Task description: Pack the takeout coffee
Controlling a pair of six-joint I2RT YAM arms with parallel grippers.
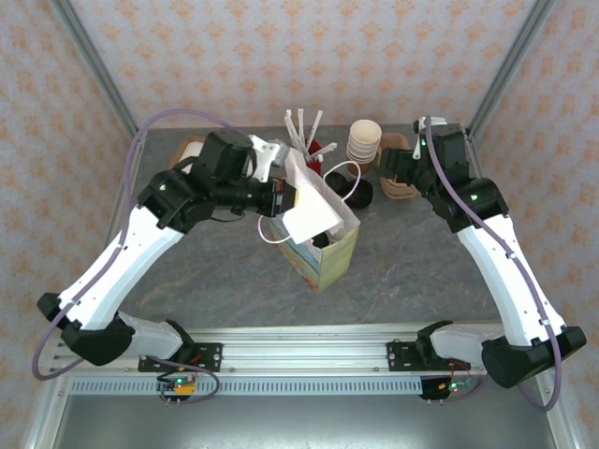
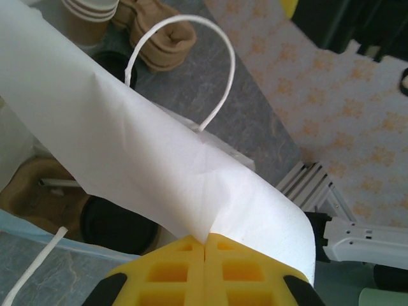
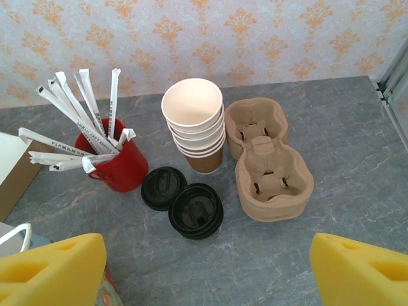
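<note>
**Near centre:** white paper carrier bag with yellow-green printed sides, standing on the grey stone-patterned table, its mouth gaping upward

**Left gripper**: yellow padded jaws pressed together, pinching a white napkin over the open bag. The left arm is reaching in from the near left, elbow bowing outward, wrist lying sideways toward the bag

**The takeout coffee**: its round black plastic lid is showing low inside the bag, beside the brown moulded-pulp cup carrier; the cup body is hidden

**Step, as judged:** the cup appears already bagged, so the work is sitting at the napkin-adding stage. The next move is likely calling for the napkin to be let go into the bag, since the pinch looks to be holding it over the mouth. Whether anything more is due from the far supplies cannot be told

**Far right:** right gripper, yellow jaws spread wide and gripping nothing, hovering above the table. The right arm is stretching up from the near right, forearm angling inward

**Beyond it, left to right:**
- red plastic cup of paper-wrapped white straws
- loose round black plastic lids lying flat
- stack of lidless cream paper cups
- brown moulded-pulp cup carriers
</note>
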